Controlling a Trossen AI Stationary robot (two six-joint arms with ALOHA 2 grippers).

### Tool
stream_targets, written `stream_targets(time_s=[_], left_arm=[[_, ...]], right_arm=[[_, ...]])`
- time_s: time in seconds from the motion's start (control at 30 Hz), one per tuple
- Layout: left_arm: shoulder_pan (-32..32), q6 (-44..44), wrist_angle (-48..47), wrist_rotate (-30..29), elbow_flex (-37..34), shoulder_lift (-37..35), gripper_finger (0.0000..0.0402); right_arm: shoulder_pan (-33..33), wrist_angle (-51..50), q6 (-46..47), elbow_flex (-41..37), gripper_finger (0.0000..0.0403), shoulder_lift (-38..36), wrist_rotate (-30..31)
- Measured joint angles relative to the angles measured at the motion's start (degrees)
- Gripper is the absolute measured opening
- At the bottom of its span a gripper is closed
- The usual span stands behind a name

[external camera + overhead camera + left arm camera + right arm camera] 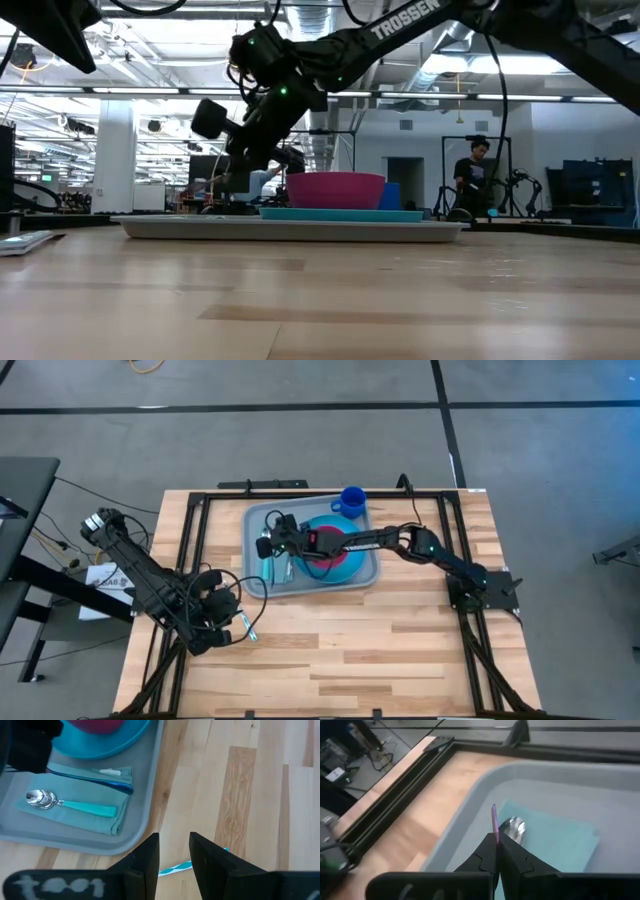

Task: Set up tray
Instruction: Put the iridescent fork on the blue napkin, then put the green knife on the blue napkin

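The pale grey-blue tray lies at the table's middle. It holds a blue plate with a pink bowl, and on its left side a teal napkin. A teal-handled spoon lies on the napkin. My right gripper reaches over the tray from the right and is shut on a thin blue-violet utensil above the napkin. My left gripper hovers near the table's left front, fingers slightly apart, with a teal stick on the table below it. My right gripper pinches the neck of the flat blue-violet utensil edge-on between its two fingers. The fingers slant down from the table's right side, and the utensil lies across them, its handle toward the table's near side. Its handle is over the napkin; whether it touches the cloth, I cannot tell.
A blue cup stands at the tray's far right corner. Black frame rails run along the table's left, far and right sides. Bare wood lies between the tray and the near edge.
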Motion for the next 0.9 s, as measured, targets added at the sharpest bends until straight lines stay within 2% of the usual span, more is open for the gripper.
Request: stream_targets(time_s=[0.17, 0.43, 0.9], left_arm=[[0.0, 0.0, 0.0, 0.0, 0.0, 0.0, 0.0096], [0.0, 0.0, 0.0, 0.0, 0.0, 0.0, 0.0096], [0.0, 0.0, 0.0, 0.2, 0.0, 0.0, 0.0096]], right_arm=[[-1.6, -0.1, 0.7, 0.0, 0.0004, 0.0, -0.8], [-3.0, -0.5, -1.5, 0.0, 0.0029, 0.0, -6.2], [-3.0, -0.7, -2.4, -0.1, 0.0081, -0.3, -6.5]])
